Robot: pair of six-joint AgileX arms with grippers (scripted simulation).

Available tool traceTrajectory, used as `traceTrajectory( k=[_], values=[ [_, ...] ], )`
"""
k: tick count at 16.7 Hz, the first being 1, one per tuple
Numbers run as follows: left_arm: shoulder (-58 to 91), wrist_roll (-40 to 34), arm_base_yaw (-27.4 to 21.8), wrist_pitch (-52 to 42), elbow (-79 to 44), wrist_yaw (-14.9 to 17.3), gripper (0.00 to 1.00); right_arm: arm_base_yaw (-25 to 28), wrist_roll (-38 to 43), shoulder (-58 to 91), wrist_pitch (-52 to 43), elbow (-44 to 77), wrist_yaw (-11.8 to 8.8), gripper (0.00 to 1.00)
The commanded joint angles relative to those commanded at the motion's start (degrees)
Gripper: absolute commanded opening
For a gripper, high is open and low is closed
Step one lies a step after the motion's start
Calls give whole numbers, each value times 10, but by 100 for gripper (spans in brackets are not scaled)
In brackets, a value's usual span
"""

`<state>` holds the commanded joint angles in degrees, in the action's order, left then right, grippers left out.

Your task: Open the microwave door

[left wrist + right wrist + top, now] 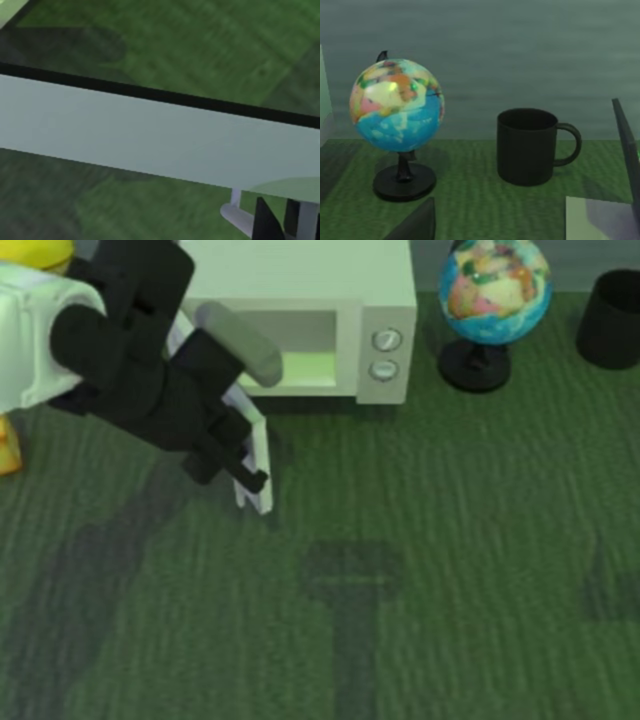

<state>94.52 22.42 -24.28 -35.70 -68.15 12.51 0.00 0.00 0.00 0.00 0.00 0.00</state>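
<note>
in the upper left of the top view you see the microwave (385, 290) with the microwave door (258, 465) swung out toward the lower frame, and your left gripper (245, 472) is at its handle, while the right arm is outside that view.
</note>
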Motion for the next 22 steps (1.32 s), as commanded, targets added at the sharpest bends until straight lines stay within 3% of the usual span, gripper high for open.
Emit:
traceTrajectory(
  k=[5,13,22],
  values=[
    [0,8,2,-2,1,6,0,0,0,0,0,0,0,100],
    [-13,113,48,-33,10,55,0,0,0,0,0,0,0,100],
    [-13,114,48,-33,10,55,0,0,0,0,0,0,0,100]
  ],
)
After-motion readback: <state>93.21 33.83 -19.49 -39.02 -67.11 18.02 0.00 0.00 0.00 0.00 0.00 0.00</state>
